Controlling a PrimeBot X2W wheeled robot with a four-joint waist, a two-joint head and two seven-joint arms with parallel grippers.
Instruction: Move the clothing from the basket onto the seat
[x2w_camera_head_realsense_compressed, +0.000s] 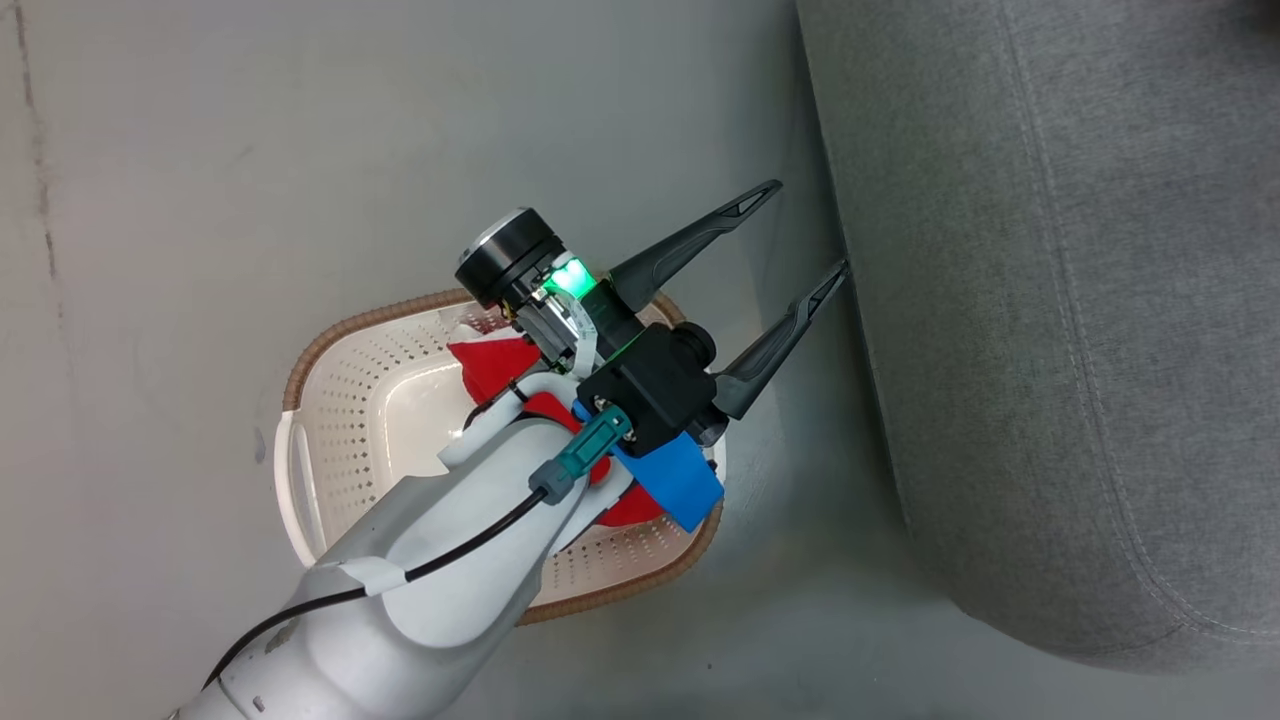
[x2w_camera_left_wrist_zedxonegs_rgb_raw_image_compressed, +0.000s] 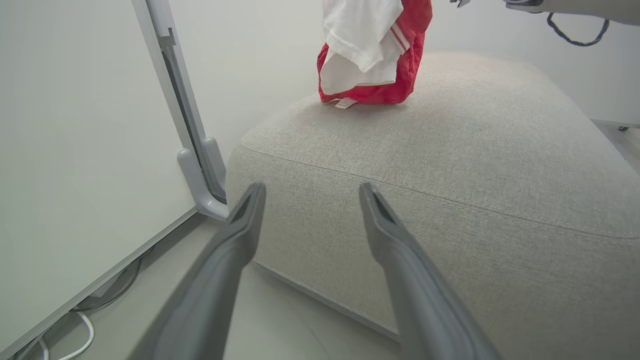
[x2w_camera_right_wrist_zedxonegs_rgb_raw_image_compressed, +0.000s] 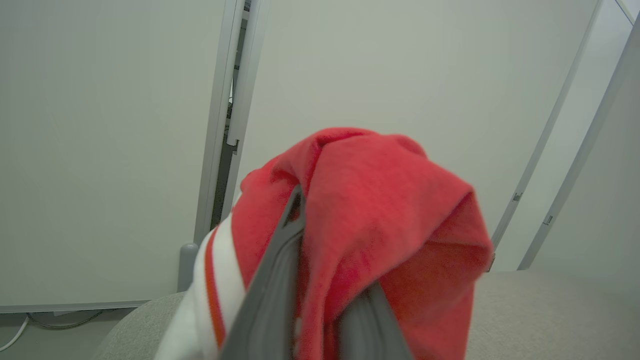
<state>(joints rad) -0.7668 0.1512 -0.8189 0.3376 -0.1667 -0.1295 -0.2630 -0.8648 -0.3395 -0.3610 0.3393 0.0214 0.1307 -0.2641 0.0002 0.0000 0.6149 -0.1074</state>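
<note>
Hanging from the pinching right gripper (x2w_camera_right_wrist_zedxonegs_rgb_raw_image_compressed: 325, 250), clothing (x2w_camera_left_wrist_zedxonegs_rgb_raw_image_compressed: 402, 75) touches the seat (x2w_camera_left_wrist_zedxonegs_rgb_raw_image_compressed: 450, 175); left gripper (x2w_camera_left_wrist_zedxonegs_rgb_raw_image_compressed: 311, 190) wide.

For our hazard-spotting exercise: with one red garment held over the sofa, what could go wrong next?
The held garment drapes over the right hand and might cling when released. It meets the seat near an edge and could slide off. The open left hand sits close to the seat's side, risking a bump.

Sofa (x2w_camera_head_realsense_compressed: 1050, 300): grey woven cloth, matt, coarse, stitched seam.
Basket (x2w_camera_head_realsense_compressed: 350, 400): cream plastic, perforated, faint sheen; brown woven-look rim.
Clothing (x2w_camera_right_wrist_zedxonegs_rgb_raw_image_compressed: 390, 210): soft red cloth, white trim.
Left end effector (x2w_camera_head_realsense_compressed: 805, 227): dark, matt, probably plastic.
Floor (x2w_camera_head_realsense_compressed: 200, 150): smooth, dull.
</note>
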